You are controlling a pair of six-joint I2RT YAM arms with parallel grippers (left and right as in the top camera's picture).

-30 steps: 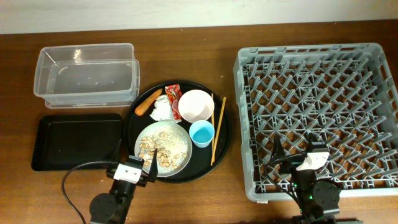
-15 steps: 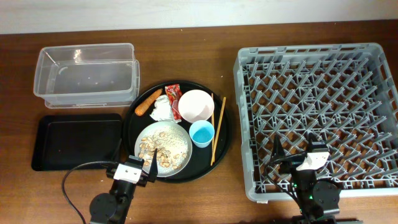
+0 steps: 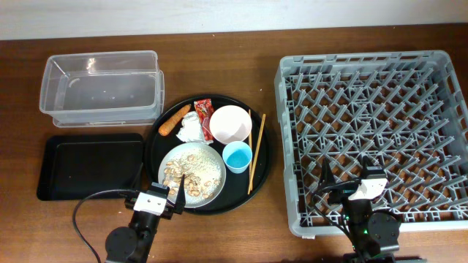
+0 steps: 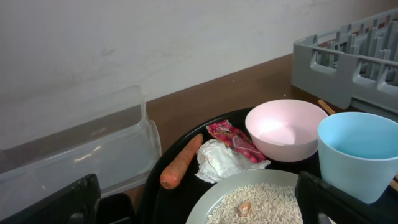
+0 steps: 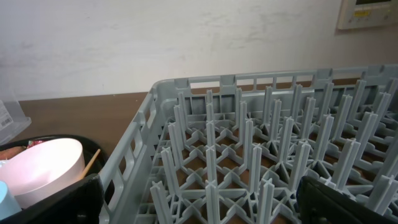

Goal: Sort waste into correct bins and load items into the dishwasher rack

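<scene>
Clear tub and black tray sat at far left of the table. Left jaws stood wide apart, holding nothing, at the near rim of the plate bearing rice scraps. Carrot, napkin, wrapper, bowl and cup shared the round tray. Grey rack sat at right; right jaws wide apart, empty, above its near edge.

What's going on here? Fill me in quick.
Nothing is being handled yet. The left gripper and right gripper hang open near the front, holding nothing. The plate of rice, bowl, cup, carrot, napkin and wrapper all sit on the round tray. The rack, clear tub and flat black tray hold nothing.
</scene>
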